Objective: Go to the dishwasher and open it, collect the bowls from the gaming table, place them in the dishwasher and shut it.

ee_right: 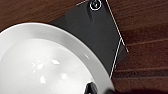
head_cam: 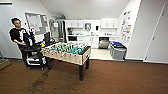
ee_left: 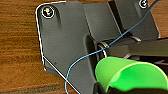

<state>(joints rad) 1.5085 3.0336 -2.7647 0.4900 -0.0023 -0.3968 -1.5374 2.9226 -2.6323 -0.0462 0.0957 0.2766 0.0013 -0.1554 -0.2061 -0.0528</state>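
- The head view looked across a brown carpeted floor (head_cam: 112, 80) toward a kitchenette at the far end of the room.
- The dishwasher (head_cam: 103, 42) stood in the far run of white cabinets (head_cam: 91, 40) – its door hung open, dropped forward, with a dark interior above it.
- A table-football table (head_cam: 66, 52) with a green field stood on the carpet between the robot and the kitchenette; this was the gaming table named in the task.
- A person (head_cam: 20, 35) in a dark top was beside a dark cart (head_cam: 33, 58), just left of the football table.
- Grey bins (head_cam: 118, 50) sat along the right wall, near the dishwasher.
- In the left wrist view a green bowl (ee_left: 130, 75) showed large, tipped on its side close against the robot's dark plate, over the brown carpet; a thin blue cable (ee_left: 82, 58) crossed in front of the plate. The left claw's fingers could not be made out – whether it gripped the green bowl could not be told.
- In the right wrist view a white bowl (ee_right: 45, 62), glossy inside, showed large above the carpet. A dark tip lay at its rim, yet the right claw's state could not be told.
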